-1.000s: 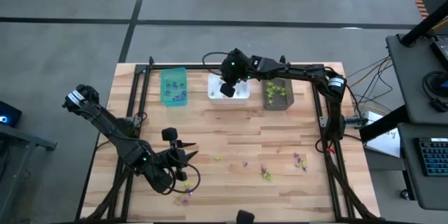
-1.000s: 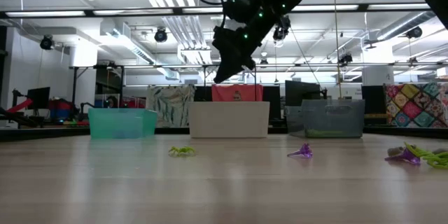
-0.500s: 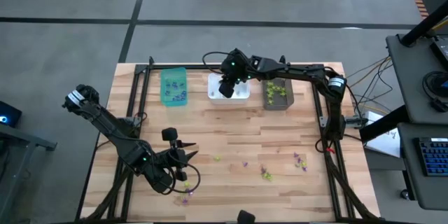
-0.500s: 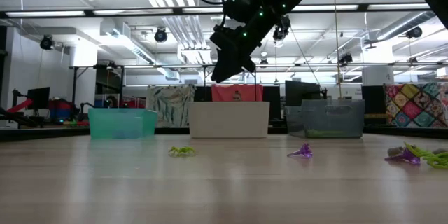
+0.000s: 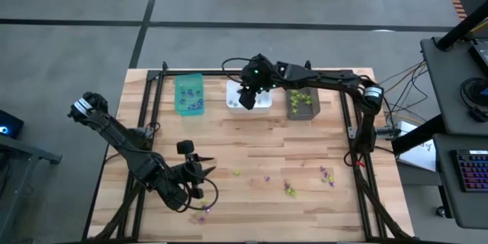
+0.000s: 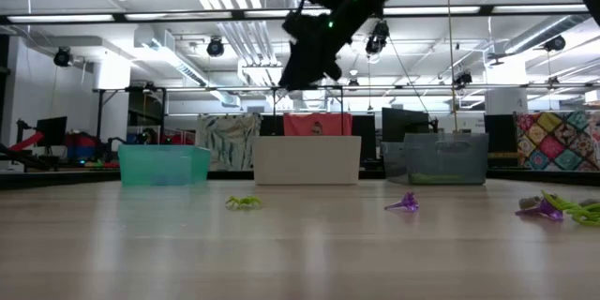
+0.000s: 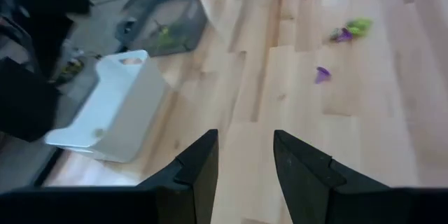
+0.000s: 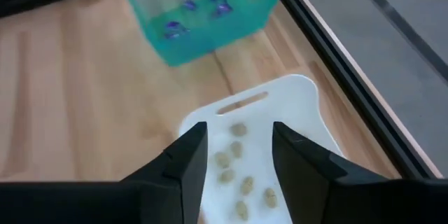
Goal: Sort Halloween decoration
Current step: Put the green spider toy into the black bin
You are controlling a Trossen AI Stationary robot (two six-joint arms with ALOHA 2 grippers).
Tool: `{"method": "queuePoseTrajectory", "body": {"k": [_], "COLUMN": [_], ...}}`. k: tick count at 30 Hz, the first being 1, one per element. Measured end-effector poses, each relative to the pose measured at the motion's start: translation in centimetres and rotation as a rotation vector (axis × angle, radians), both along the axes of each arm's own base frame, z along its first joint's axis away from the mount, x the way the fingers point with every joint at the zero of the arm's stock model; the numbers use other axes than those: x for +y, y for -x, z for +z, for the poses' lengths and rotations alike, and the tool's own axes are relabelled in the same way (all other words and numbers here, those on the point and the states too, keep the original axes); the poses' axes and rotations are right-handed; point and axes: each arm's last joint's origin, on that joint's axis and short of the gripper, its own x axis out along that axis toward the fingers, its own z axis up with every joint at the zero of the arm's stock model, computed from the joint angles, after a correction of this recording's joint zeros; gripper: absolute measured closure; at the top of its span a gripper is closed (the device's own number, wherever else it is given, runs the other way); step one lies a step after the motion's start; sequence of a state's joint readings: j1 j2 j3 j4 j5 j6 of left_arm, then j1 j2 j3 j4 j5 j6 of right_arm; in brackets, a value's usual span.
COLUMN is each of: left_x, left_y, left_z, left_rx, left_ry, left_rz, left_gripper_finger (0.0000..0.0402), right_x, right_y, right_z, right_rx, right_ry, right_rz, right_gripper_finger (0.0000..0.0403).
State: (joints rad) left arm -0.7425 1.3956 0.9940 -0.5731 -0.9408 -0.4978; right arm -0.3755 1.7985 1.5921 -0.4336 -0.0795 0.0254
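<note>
Hovered over the white bin [image 5: 259, 96] at the far edge of the counter [image 5: 252, 145]: right gripper [image 5: 248, 94], fingers [image 8: 183, 159] apart, nothing between them. Showed pale trinkets [image 8: 238, 171] lying inside the white bin directly beneath, in the right wrist view. Stood just beside it, the teal bin [image 5: 190, 94], with purple trinkets [image 8: 199, 10] in it. Sat on the other side of the white one, the dark bin [image 5: 303, 102], with lime-green pieces [image 5: 303, 99] inside.

Waited high over the near left part of the counter: left gripper [image 5: 200, 169], fingers [image 7: 203, 164] apart and empty, pointed right, across the counter.

Lay loose on the near half of the counter, well apart from the bins: scattered trinkets, among them a lime-green one [image 5: 236, 172], a purple one [image 5: 267, 178], a green-and-purple cluster [image 5: 290, 190] and a few purple ones [image 5: 327, 175] toward the right side. Lay another small cluster [image 5: 203, 211] near the front edge, close by the left arm. Appeared in the low view as a green trinket [image 6: 243, 202], a purple one [image 6: 406, 202] and a mixed clump [image 6: 561, 208] in front of the three bins.
</note>
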Motion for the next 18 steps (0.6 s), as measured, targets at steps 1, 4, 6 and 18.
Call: {"method": "queuePoseTrajectory", "body": {"k": [1,4,6,18], "left_x": [-0.1,-0.3,-0.4,-2.0], "left_y": [0.0,0.0,0.0,-0.3], "left_z": [0.0,0.0,-0.2,-2.5], "left_rx": [0.006,0.036,0.069,0.238], "left_ry": [0.017,0.081,0.135,0.274], "left_rz": [-0.008,-0.039,-0.067,-0.151], "left_gripper_finger": [0.028,0.028,0.028,0.028], "right_x": [0.5,2.5,4.1,14.1], "right_y": [0.2,0.7,1.1,3.8], "right_z": [0.5,2.0,3.0,4.6], "right_rx": [0.0,0.003,0.0,0.006], "right_ry": [0.003,0.014,0.02,0.026], "right_rz": [0.012,0.062,0.101,0.333], "right_gripper_finger": [0.0261,0.0268,0.0273,0.0282]}}
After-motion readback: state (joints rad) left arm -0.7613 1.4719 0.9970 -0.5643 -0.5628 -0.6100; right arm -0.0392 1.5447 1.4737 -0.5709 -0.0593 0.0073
